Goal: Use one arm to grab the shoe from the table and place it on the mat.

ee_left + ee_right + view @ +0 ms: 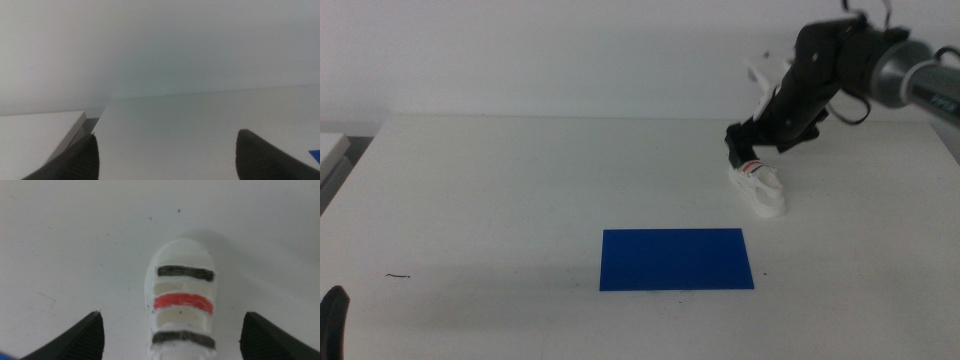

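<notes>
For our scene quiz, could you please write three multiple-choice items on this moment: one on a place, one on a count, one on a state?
1. Where is the shoe?
A. on the mat
B. on the table, beyond the mat's far right corner
C. in the air

2. How many straps are red?
A. one
B. two
C. three

3. The right tool is:
A. shut on the shoe
B. out of view
C. open, a jaw on either side of the shoe

Key: 1 B, the blue mat lies bare; 2 A, one red strap between two dark ones; 3 C, wrist view shows gaps both sides. The left tool waits, open.
</notes>
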Motion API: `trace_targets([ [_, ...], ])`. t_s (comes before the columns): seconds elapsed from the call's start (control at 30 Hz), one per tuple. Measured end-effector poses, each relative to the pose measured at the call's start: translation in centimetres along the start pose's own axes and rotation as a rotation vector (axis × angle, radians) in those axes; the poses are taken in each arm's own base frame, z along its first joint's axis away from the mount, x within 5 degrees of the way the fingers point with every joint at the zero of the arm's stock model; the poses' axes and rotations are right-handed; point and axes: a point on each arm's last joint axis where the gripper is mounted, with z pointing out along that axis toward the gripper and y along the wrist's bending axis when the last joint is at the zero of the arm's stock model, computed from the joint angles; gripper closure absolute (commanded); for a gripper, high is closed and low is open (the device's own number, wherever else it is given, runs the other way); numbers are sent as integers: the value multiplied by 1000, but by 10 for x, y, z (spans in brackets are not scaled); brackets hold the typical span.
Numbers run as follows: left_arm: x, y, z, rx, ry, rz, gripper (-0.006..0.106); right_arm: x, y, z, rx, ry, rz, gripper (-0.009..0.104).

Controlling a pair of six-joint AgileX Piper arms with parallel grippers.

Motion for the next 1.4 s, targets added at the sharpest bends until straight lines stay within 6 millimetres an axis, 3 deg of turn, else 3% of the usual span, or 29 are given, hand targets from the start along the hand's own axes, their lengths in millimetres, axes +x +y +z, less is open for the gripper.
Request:
trace_targets([
  [0.23,0,0,0,0,0,0,7,7,0,31,1,53,-4,30],
  [0.47,0,0,0,0,0,0,7,10,0,41,-2,74,-4,76],
  [0.53,0,0,0,0,0,0,7,11,0,40,-4,88,-4,83],
  [0.6,0,0,0,0,0,0,7,12,5,31,-11,114,-14,83],
  [0.7,0,0,0,0,0,0,7,8,22,-1,-12,111,-57,83],
  [0.83,0,0,0,0,0,0,7,14,68,-47,-47,57,-199,83],
  [0.9,0,0,0,0,0,0,7,25,92,-56,-68,43,-312,83],
  [1.0,0,0,0,0,0,0,7,42,120,-54,-100,48,-550,83],
  [1.07,0,0,0,0,0,0,7,48,129,-48,-120,58,-706,83],
  [1.23,0,0,0,0,0,0,7,53,136,-28,-146,81,-983,83],
  [1.4,0,0,0,0,0,0,7,55,138,-19,-162,82,-1121,83],
])
